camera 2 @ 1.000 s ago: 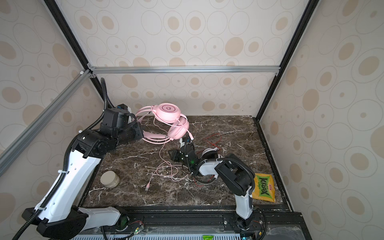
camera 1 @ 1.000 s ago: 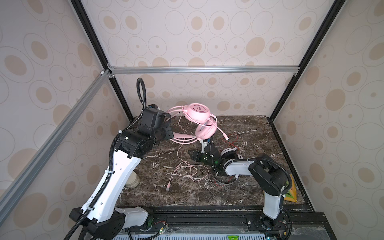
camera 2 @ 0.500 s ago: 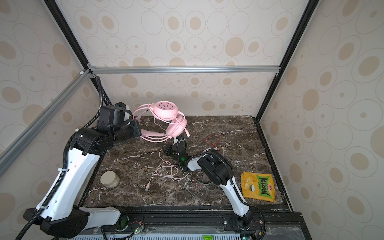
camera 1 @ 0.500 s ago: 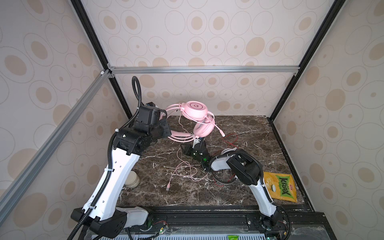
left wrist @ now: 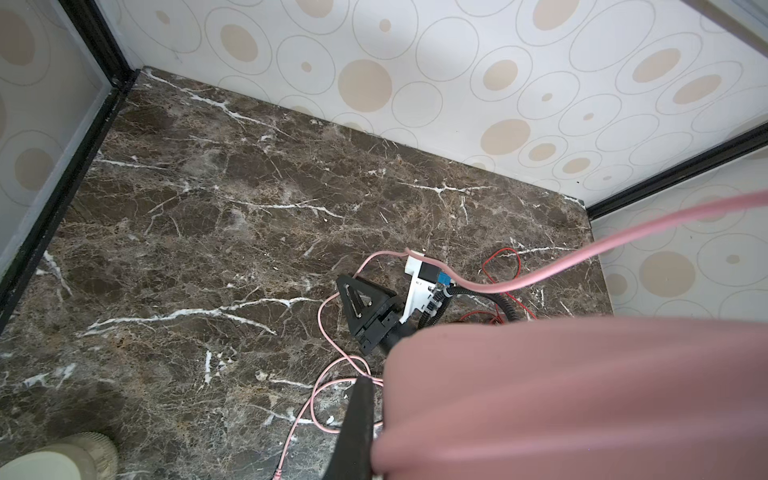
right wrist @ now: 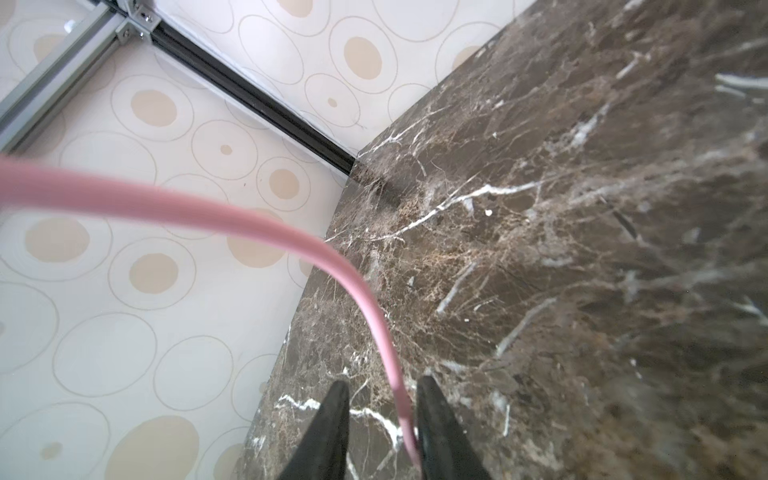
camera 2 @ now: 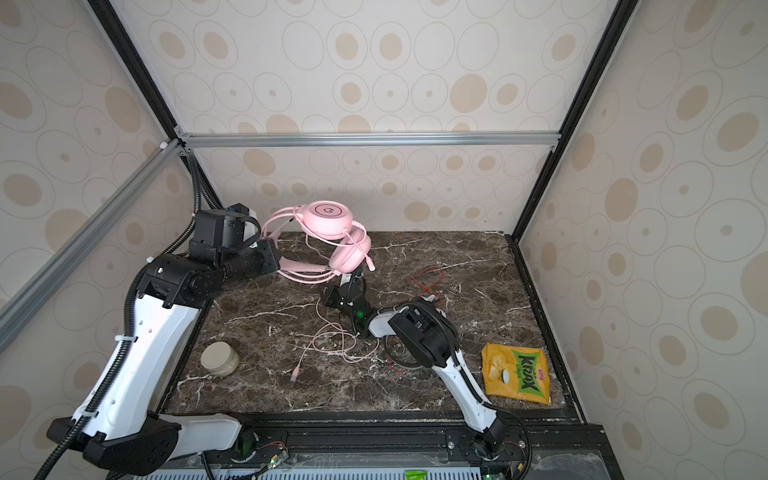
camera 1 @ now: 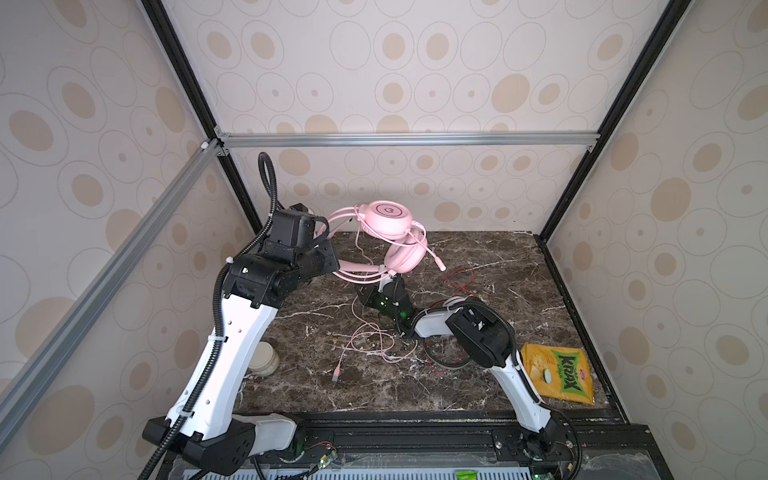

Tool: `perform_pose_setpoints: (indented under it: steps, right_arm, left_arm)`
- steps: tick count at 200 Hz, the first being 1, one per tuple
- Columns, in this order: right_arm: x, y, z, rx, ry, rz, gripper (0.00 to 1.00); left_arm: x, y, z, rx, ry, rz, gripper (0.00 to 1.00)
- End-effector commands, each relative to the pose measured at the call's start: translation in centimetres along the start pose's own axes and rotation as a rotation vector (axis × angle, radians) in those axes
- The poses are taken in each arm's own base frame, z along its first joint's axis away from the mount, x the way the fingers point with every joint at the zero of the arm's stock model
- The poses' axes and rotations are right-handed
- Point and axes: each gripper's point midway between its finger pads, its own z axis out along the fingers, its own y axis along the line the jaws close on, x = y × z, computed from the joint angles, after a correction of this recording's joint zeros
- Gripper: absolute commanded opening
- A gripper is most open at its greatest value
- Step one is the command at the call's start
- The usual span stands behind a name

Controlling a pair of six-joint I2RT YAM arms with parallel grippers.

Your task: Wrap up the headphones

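The pink headphones hang above the back of the marble table. My left gripper is shut on their pink headband. Their pink cable drops to loose loops on the table. My right gripper sits just under the lower ear cup. Its jaws stand narrowly open, with the cable running between them against one finger. The white-and-black headphones lie mostly hidden behind the right arm. Their red cable trails toward the back.
A yellow chip bag lies at the front right. A round beige container stands at the front left by the left arm. Patterned walls and black frame posts close in three sides.
The right gripper has moved back and left to under the pink ear cup, and its jaws have narrowed around the pink cable. The left gripper has held the headset nearly still.
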Motion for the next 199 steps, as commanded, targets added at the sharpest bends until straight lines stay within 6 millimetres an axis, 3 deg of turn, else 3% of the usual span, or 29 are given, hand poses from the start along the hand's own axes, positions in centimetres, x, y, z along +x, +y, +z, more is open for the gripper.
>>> perform_pose_setpoints:
  steps: [1,21,87,121,152,164,199]
  right_arm:
    - [0.5,-0.2,0.5,-0.03,0.017,0.02,0.15]
    - [0.6,0.0,-0.4,-0.045,0.02,0.023,0.0]
    - [2.2,0.1,-6.5,-0.03,0.133,-0.006,0.0]
    - [4.5,1.8,-12.0,0.042,0.351,-0.09,0.0]
    - [6.5,3.6,-17.9,0.153,0.547,-0.287,0.0]
    - [6.3,4.9,-20.3,0.168,0.558,-0.365,0.0]
    - [5.6,5.4,-27.1,0.278,0.573,-0.521,0.0]
  left_arm:
    - [-2.6,-1.2,-1.9,0.068,-0.101,-0.019,0.0]
    - [-2.6,-0.9,-1.7,0.064,-0.099,-0.025,0.0]
    - [-3.6,-0.5,-1.9,0.047,-0.12,-0.046,0.0]
    - [-4.0,0.5,-1.2,-0.007,-0.129,-0.06,0.0]
    - [-4.8,1.0,-0.3,-0.036,-0.137,-0.076,0.0]
    - [-5.3,1.2,-0.2,-0.049,-0.143,-0.079,0.0]
    - [-6.4,1.6,-0.6,-0.071,-0.153,-0.1,0.0]
